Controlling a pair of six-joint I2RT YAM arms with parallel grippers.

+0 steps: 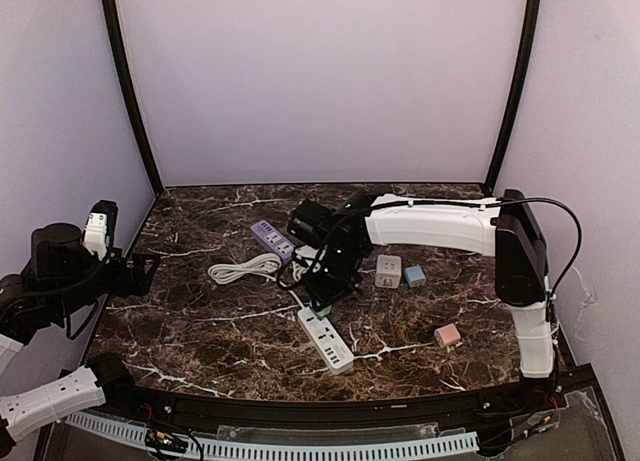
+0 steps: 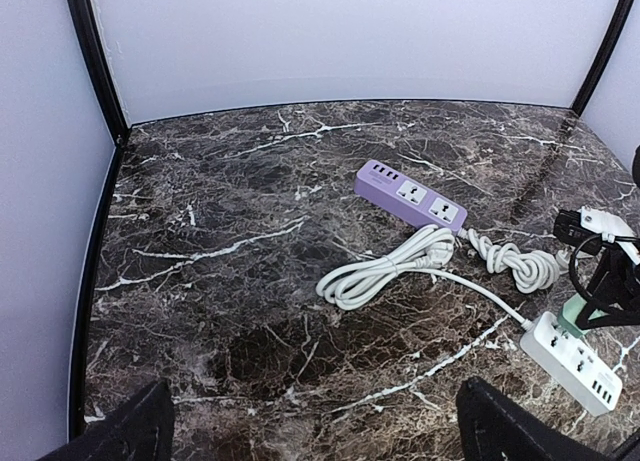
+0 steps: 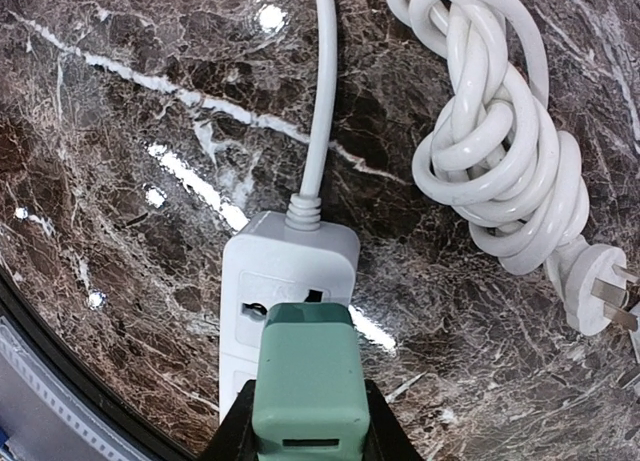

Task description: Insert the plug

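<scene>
- Green plug block (image 3: pixel 308 381) fills the bottom of the right wrist view, clamped between the dark fingers (image 3: pixel 235 436) of the right gripper (image 3: pixel 308 429) — the jaws are closed tight on its two sides.
- Directly under it lies the white power strip (image 3: pixel 290 271), and the block hangs over the first socket, the one next to where the cord enters. Part of that socket's slot shows just past the block's top edge.
- From the left wrist view the green block stands upright at the strip's cord end and looks to meet its face. Whether the prongs are in the holes, I cannot tell; they are hidden beneath the block.
- The strip's own cord runs off to a looped white bundle; nearby is a knotted white coil (image 3: pixel 490 171), its plug lying loose on the marble table (image 2: pixel 220 311).
- Over on the left, the left gripper (image 2: pixel 320 426) hovers well apart from all this, jaws spread wide and holding nothing.
- A purple power strip (image 2: pixel 410 194) sits further back, near the coil, untouched.
- By my reckoning this is the insertion step itself — the plug is carried, aligned and at the socket.
- What comes next should be a straight push down, keeping the block square so the prongs do not jam. The light strip may slide or tip under the press, so the idle left arm could steady it.
</scene>
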